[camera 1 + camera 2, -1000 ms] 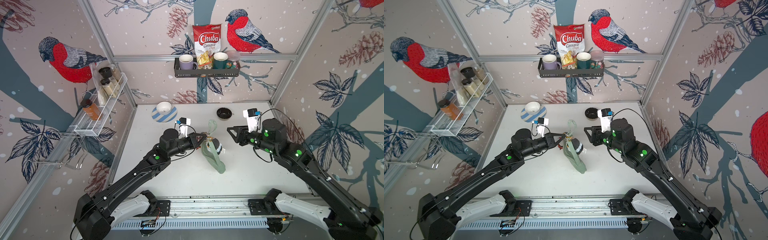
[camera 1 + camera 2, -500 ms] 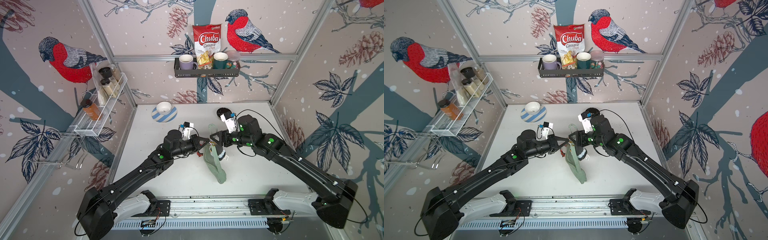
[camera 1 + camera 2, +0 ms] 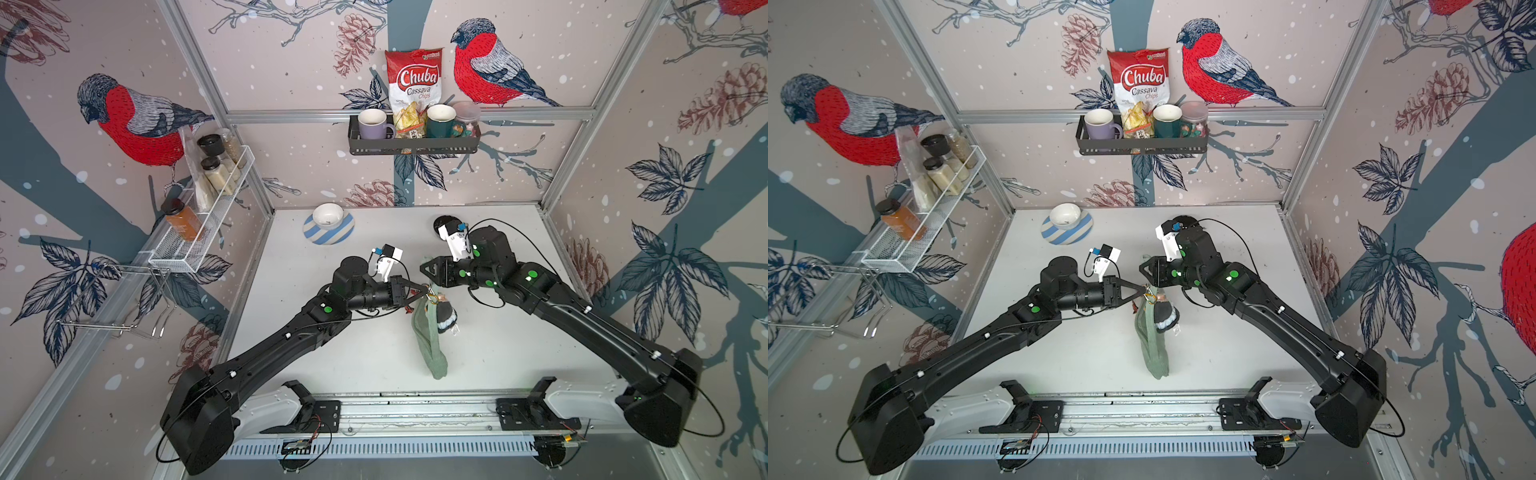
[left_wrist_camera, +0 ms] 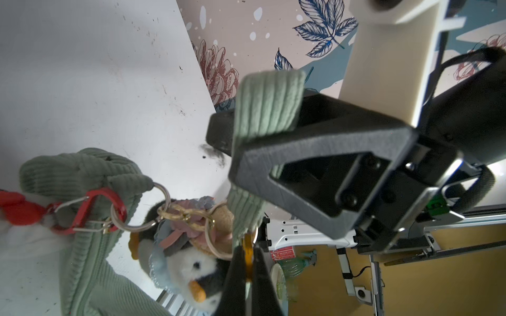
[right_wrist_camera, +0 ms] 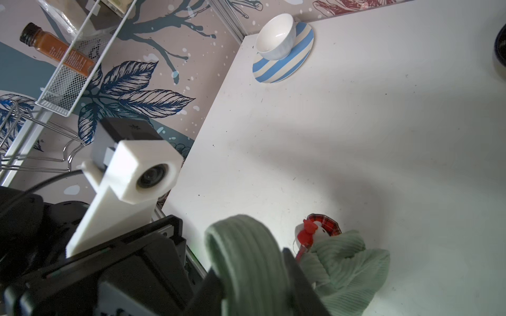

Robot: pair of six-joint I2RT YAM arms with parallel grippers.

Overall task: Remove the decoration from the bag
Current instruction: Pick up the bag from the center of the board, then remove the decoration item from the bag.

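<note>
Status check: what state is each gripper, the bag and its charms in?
left gripper: shut on the orange clip
right gripper: closing on the strap
bag: limp, strap end raised
penguin decoration: chained to the bag
red carabiner: closed, on a ring
bowl: upright on the striped plate

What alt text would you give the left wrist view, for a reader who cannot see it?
The right gripper is closing on the strap of the sage-green bag, close to the camera. A plush penguin charm hangs by a gold chain from the bag, and the left gripper pinches a golden clasp beside the charm.
</note>
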